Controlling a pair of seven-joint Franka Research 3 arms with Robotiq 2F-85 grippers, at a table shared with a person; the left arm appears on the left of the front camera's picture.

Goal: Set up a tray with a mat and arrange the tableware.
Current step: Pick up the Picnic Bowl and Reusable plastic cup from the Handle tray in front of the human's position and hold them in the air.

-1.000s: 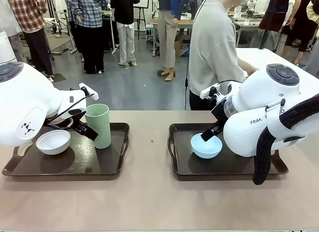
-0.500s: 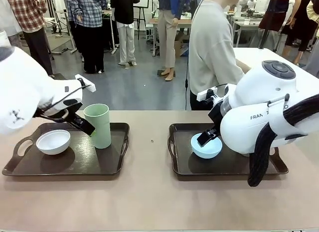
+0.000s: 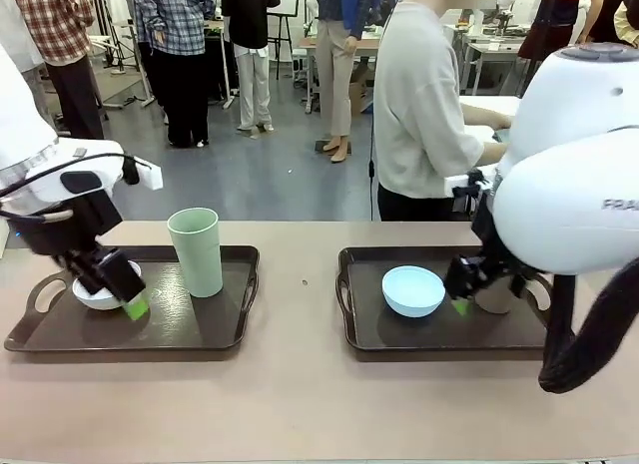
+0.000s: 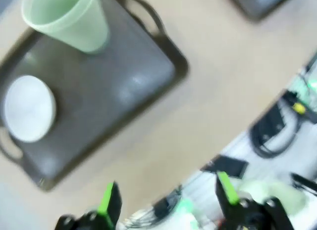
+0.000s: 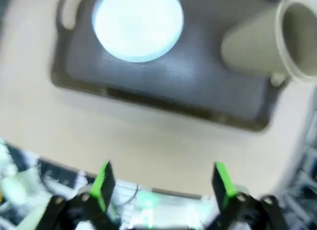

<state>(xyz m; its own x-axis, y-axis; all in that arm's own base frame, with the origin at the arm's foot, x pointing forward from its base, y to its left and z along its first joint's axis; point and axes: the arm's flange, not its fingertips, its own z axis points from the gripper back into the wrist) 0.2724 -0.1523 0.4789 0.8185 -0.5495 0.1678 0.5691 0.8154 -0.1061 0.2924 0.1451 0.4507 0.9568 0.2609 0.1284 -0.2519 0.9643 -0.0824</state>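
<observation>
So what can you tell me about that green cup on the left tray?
The green cup is tall, handleless and pale green, matte like plastic, widening slightly toward its open rim. It stands upright on the dark tray, toward its right end, and seems empty. Nothing else touches it; the white bowl sits apart at the tray's other end.

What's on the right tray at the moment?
The right tray holds a light blue bowl, empty, and a tan cup standing beside it. In the front view the right gripper covers part of the cup. Whether a mat lines the tray is unclear.
</observation>
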